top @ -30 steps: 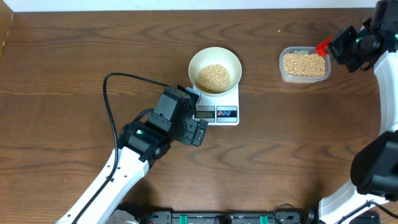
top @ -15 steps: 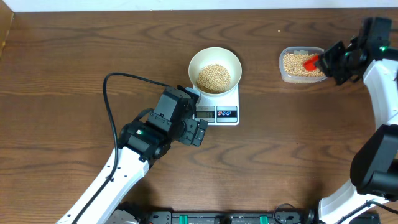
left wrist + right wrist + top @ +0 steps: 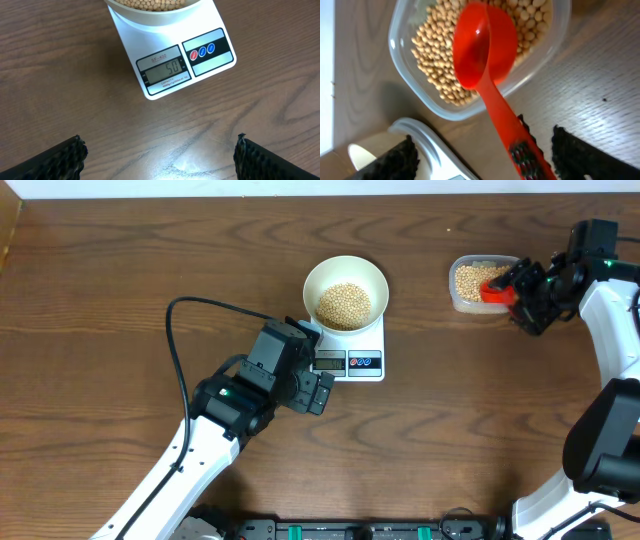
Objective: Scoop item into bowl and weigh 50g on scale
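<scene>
The cream-white bowl [image 3: 345, 290] stands on the white scale [image 3: 350, 362] with a heap of tan beans [image 3: 343, 304] in it. In the left wrist view the scale's display [image 3: 166, 71] reads 50. My left gripper [image 3: 318, 392] hovers open just in front of the scale, nothing between its fingers [image 3: 65, 160]. At the right, a red scoop [image 3: 485, 50] rests with its cup in the clear tub [image 3: 487, 284] of beans. My right gripper [image 3: 528, 298] is open around the scoop's handle [image 3: 520, 145], which lies near one finger with the jaws wide apart.
A black cable [image 3: 175, 340] loops over the table to the left of my left arm. The tub sits near the table's far edge, and a white surface [image 3: 625, 290] lies beyond that edge.
My right gripper came down and left with the red scoop, set its cup into the tub, and opened its jaws. The left arm, bowl and scale have not moved.
</scene>
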